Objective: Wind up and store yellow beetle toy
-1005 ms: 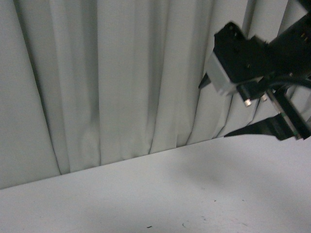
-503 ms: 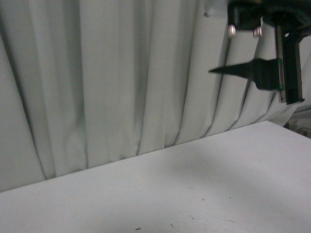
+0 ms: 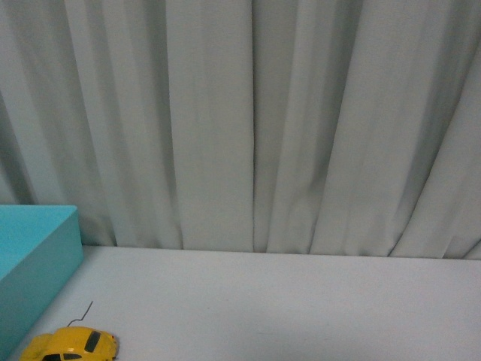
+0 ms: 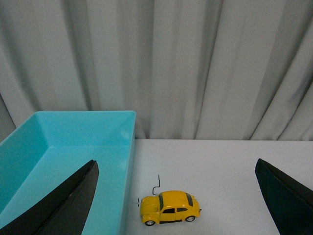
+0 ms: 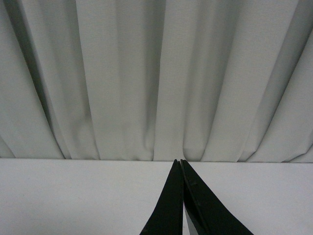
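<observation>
Left gripper (image 4: pixel 175 162): my left wrist camera shows its two dark fingers (image 4: pixel 63 200) spread wide apart, with nothing between the tips. One finger shows in front of the turquoise bin, the other over bare table on the far side of the toy.

Right gripper (image 5: pixel 179 162): the jaws are pressed together, tips meeting, with nothing in them. It hangs over bare table. I see no bin in that view, so I cannot place it against the bin.

Yellow beetle toy (image 4: pixel 169 207): it stands on its wheels on the table just beside the bin's outer long wall. It is outside the bin, with a narrow strip of table between them. It sits side-on to my left wrist camera. Neither gripper touches it.

Thin dark wire (image 4: pixel 157 185): it rises, bent, from the end of the toy nearest the bin.

Turquoise bin (image 4: pixel 83 113): it is an open-topped box, and I see nothing inside the part in view. Its far end lies close to the curtain.

White table (image 3: pixel 301 301): the bin and the toy rest on it.

Pale curtain (image 3: pixel 248 120): it hangs in folds behind the bin and along the table's far edge.

Front camera: it catches only a corner of the bin and part of the toy beside it, and no arm.
</observation>
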{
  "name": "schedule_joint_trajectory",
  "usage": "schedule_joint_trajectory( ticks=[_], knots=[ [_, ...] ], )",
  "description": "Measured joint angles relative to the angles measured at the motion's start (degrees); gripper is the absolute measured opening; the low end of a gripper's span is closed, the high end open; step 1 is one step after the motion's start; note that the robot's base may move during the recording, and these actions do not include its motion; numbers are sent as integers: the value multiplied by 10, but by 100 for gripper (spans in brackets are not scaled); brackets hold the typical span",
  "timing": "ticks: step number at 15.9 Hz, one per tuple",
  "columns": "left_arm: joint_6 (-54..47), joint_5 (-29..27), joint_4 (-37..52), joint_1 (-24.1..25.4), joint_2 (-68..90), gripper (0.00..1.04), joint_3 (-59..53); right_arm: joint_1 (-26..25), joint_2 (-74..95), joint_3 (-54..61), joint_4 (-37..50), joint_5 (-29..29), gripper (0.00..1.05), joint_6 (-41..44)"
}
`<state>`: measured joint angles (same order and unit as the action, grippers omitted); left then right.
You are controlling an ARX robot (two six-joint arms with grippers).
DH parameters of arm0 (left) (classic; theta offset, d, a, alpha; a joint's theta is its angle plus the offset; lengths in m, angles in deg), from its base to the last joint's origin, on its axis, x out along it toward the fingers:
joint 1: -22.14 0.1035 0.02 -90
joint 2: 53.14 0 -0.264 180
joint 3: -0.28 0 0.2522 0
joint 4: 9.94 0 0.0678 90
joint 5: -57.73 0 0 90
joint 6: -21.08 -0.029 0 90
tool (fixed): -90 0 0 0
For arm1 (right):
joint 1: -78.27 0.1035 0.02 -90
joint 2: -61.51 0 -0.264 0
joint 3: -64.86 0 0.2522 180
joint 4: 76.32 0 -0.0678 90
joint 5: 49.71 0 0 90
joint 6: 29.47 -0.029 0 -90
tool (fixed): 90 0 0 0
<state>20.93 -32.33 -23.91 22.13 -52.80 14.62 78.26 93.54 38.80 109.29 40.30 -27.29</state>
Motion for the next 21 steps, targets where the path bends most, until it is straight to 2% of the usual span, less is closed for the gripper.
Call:
schedule_joint_trajectory(
  ticks=[8,16,17,21],
  knots=[
    [0,0,0,0,0,98,0,0,-84,65,-15,0,2,-12],
    [0,0,0,0,0,98,0,0,-173,100,-70,0,2,-12],
    [0,0,0,0,0,98,0,0,-180,113,-51,0,2,-12],
    [0,0,0,0,0,98,0,0,-223,117,-97,0,2,-13]
  ],
)
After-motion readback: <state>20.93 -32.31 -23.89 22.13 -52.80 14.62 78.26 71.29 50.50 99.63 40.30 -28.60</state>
